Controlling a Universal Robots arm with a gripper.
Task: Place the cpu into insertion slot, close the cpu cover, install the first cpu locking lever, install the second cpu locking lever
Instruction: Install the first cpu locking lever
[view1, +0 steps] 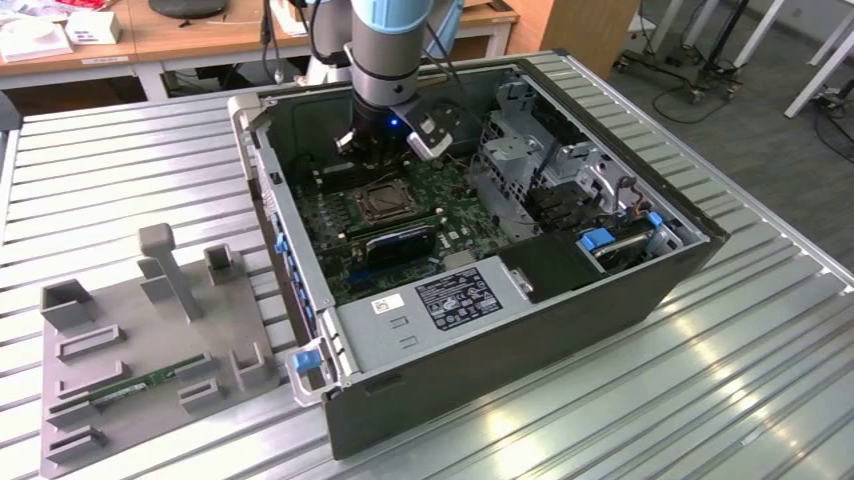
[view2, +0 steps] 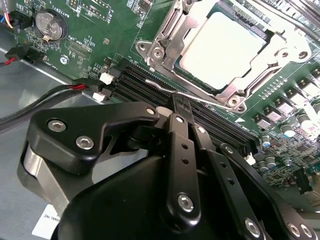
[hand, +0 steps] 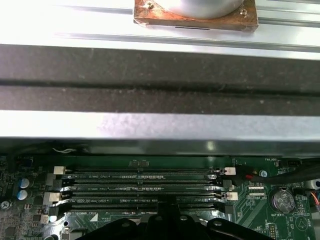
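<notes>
The cpu (view2: 222, 47) lies flat in its socket on the green motherboard, silvery top up. The cpu cover (view2: 167, 32) is down around it as a silver frame. A thin wire locking lever (view2: 160, 86) runs along the socket's near edge, beside the memory slots. My gripper (view2: 177, 102) is shut, with its black fingertips together right at this lever and touching it. In the exterior view the gripper (view1: 387, 150) hangs inside the open computer case, just beyond the socket (view1: 378, 203). The first wrist view has the gripper (hand: 170, 210) over the memory slots.
Empty memory slots (hand: 140, 190) lie under the fingers. A coin battery (view2: 48, 24) and red and black cables (view2: 65, 90) sit close by. The case wall (hand: 160, 85), drive cage (view1: 534, 160) and power supply (view1: 454, 295) hem in the board. A grey fixture (view1: 134, 330) stands at the exterior view's left.
</notes>
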